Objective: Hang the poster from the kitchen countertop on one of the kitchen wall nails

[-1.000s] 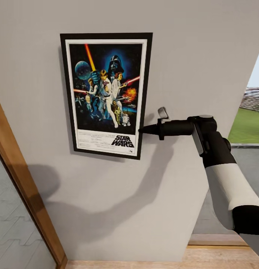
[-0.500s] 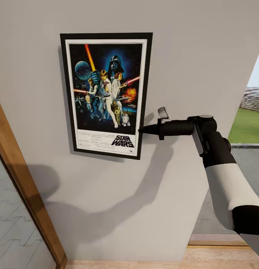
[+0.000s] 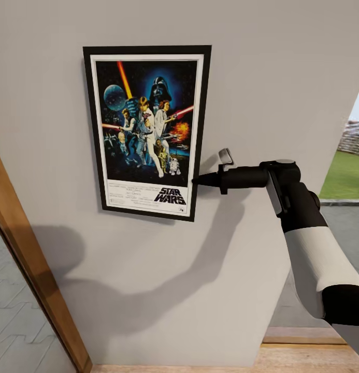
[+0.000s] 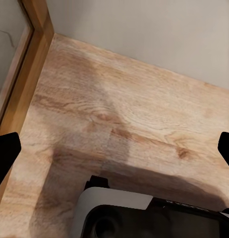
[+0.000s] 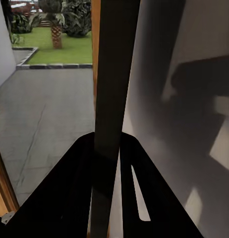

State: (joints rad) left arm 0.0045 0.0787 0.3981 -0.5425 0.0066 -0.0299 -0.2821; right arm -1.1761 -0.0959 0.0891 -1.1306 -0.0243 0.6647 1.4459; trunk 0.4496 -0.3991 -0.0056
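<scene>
Against the wall, poster [image 3: 147, 132] sits upright, w/ right gripper [image 3: 199, 180] pinching its right frame edge. Nail not visible; hang unconfirmed, release left. Left gripper [image 4: 114, 151] spread, empty, over floor [image 4: 129, 124].

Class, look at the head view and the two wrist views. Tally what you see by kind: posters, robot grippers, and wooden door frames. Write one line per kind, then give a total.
Posters: 1, the poster against the grey wall
Robot grippers: 2, the right gripper clamped on the poster's edge, the left gripper open over the floor
Wooden door frames: 1, the door frame
Total: 4
</scene>
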